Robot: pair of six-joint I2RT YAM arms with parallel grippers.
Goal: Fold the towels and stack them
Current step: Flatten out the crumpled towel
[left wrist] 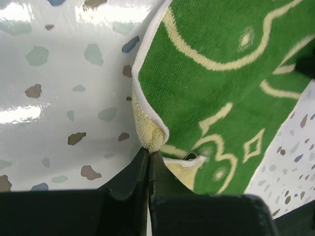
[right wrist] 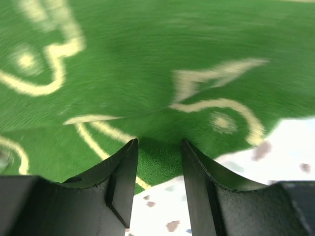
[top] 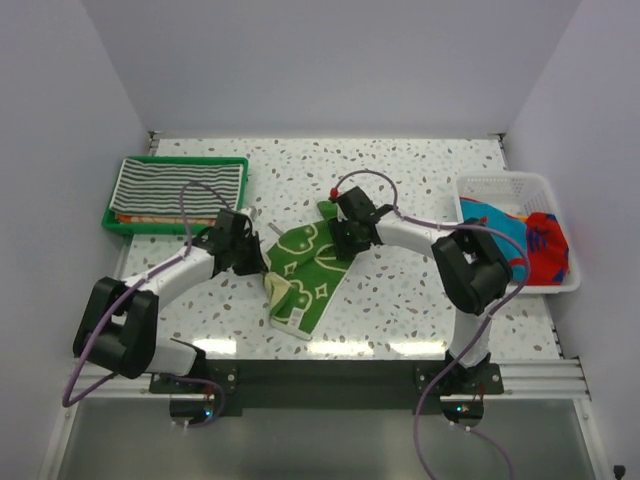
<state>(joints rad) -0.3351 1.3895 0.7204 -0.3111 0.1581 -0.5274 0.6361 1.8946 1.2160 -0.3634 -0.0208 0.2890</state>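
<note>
The green towel (top: 312,268) lies rumpled at the middle of the table (top: 420,300). It is a plush terry cloth with cream line drawings and a white hem, and its pale yellow underside is turned up along the 8 o'clock side. The left gripper (left wrist: 148,151) is clenched on that turned-up hem, its black fingers pinched tight on a loop of cloth. The right gripper (right wrist: 158,145), at the towel's 1 o'clock corner, is released, with its fingers parted and the tips low against the pile.

The tabletop is glossy white terrazzo flecked grey, brown and blue, walled in by plain pale panels (top: 320,70). At 10 o'clock a striped towel (top: 178,186), black and white, lies folded flat in a green plastic tray (top: 180,160). At 3 o'clock a white mesh basket (top: 500,182) holds a crumpled red towel (top: 548,245) beside a turquoise cloth (top: 497,215).
</note>
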